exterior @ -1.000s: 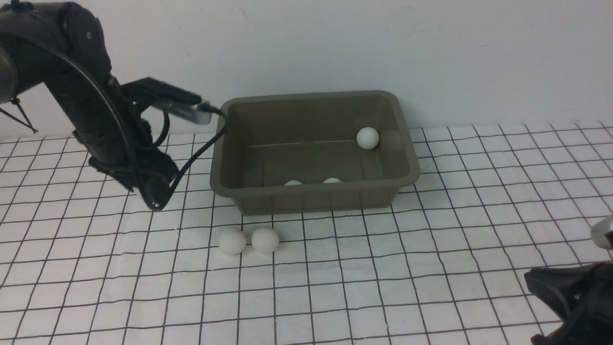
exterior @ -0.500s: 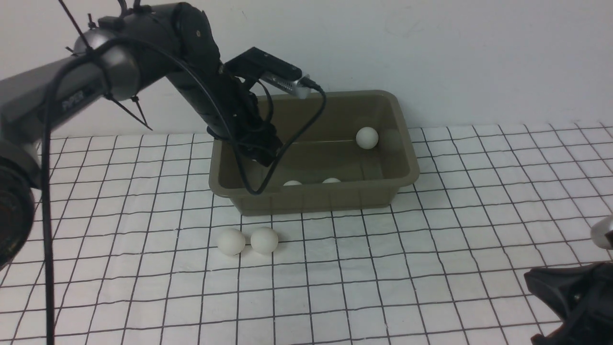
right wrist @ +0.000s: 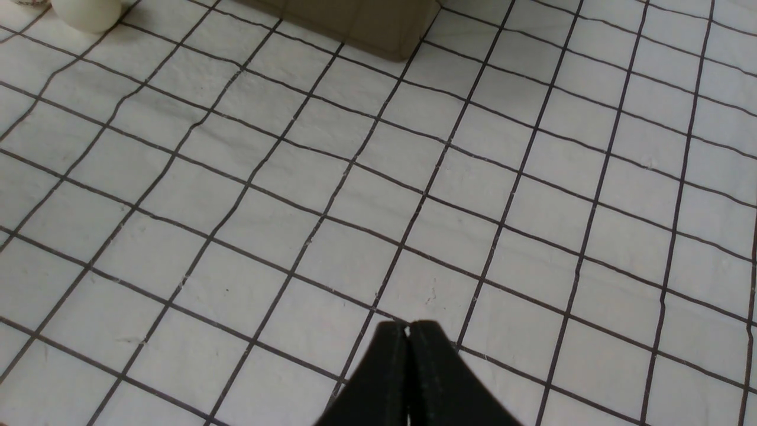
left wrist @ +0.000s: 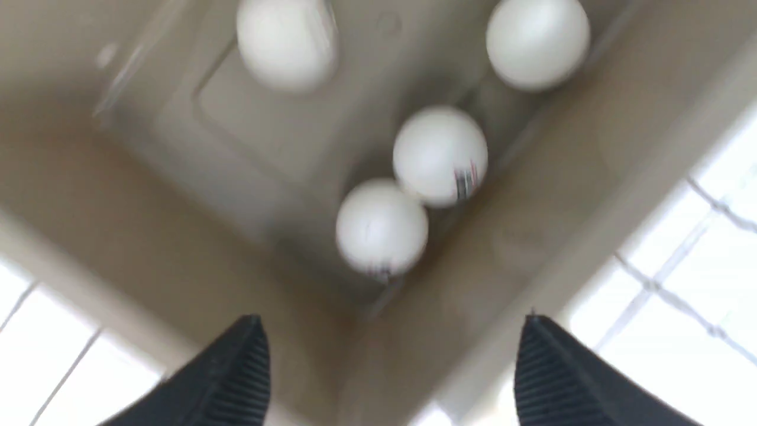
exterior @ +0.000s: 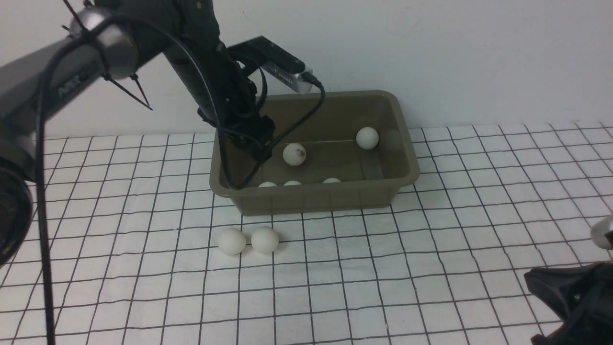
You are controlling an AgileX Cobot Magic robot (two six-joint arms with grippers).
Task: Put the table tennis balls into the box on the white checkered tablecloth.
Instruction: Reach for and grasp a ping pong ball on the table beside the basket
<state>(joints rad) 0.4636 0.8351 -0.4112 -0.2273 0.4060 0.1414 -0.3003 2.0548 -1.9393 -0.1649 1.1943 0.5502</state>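
The olive-brown box (exterior: 311,193) stands on the white checkered tablecloth (exterior: 383,268) and holds several table tennis balls. One ball with a dark logo (exterior: 294,154) is just right of my left gripper (exterior: 258,146). Another ball (exterior: 367,137) lies at the far right wall, and others sit by the near wall (exterior: 292,183). Two balls (exterior: 232,240) (exterior: 265,239) lie side by side on the cloth in front of the box. My left gripper (left wrist: 393,331) is open and empty over the box's left end, with balls (left wrist: 440,155) (left wrist: 381,228) below it. My right gripper (right wrist: 408,326) is shut and empty over bare cloth.
A white wall rises right behind the box. My right arm (exterior: 574,297) sits low at the front right corner. The right wrist view shows a corner of the box (right wrist: 355,23) and one ball (right wrist: 86,12) on the cloth far ahead.
My left arm swung from the left of the cloth to over the box's left end. Two more balls now show inside the box, one with the logo. The right arm has not moved.
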